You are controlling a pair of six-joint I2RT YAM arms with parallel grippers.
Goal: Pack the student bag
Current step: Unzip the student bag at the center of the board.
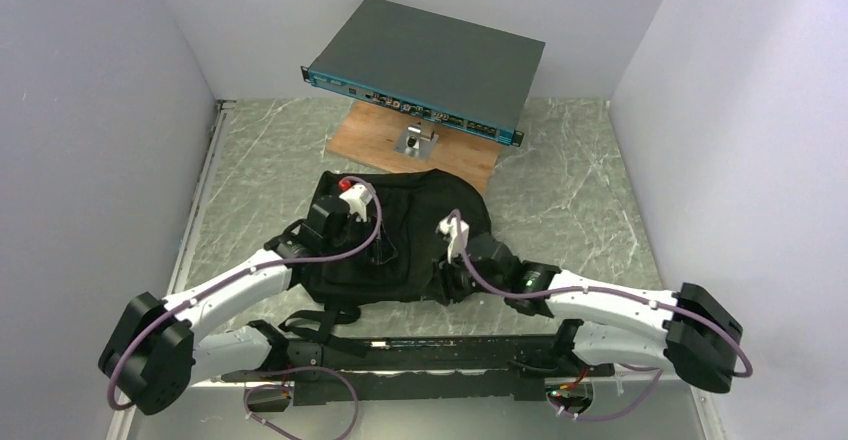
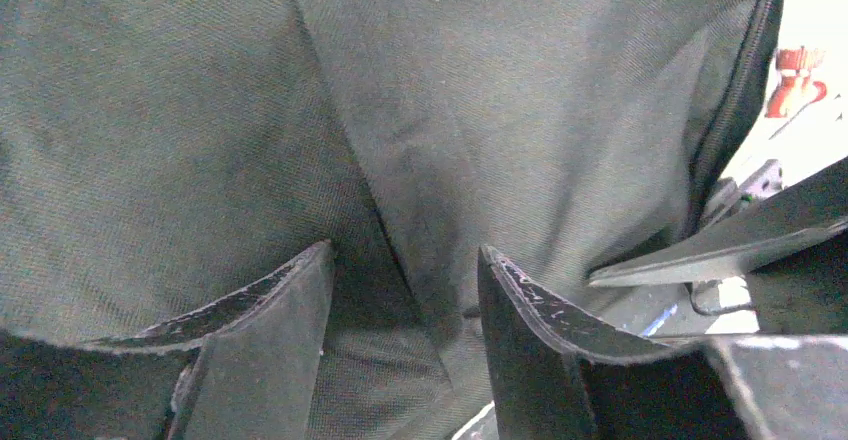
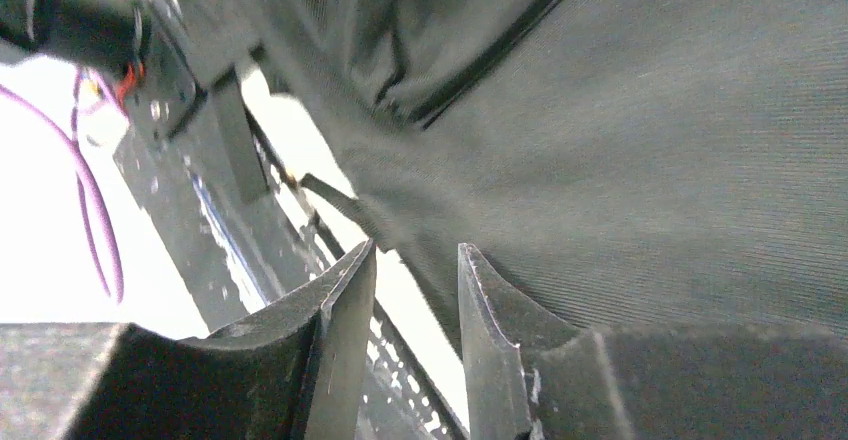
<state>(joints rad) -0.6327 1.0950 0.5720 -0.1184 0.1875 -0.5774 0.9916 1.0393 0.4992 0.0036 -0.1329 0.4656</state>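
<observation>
Student bag (image 1: 412, 245) lies flat on the table (image 1: 600, 190), with a gripper at each side. Left gripper (image 2: 405, 252) has its fingers well apart, and a fold of bag cloth sits loose between them. Right gripper (image 3: 417, 248) shows a small gap, right at the bag's edge, holding nothing.

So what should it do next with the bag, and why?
Probably close the left hand on the fabric fold lying between its open fingers. The right hand, at the edge of the bag, is open too, so nothing grips the bag yet, and it needs holding before anything goes in.
</observation>
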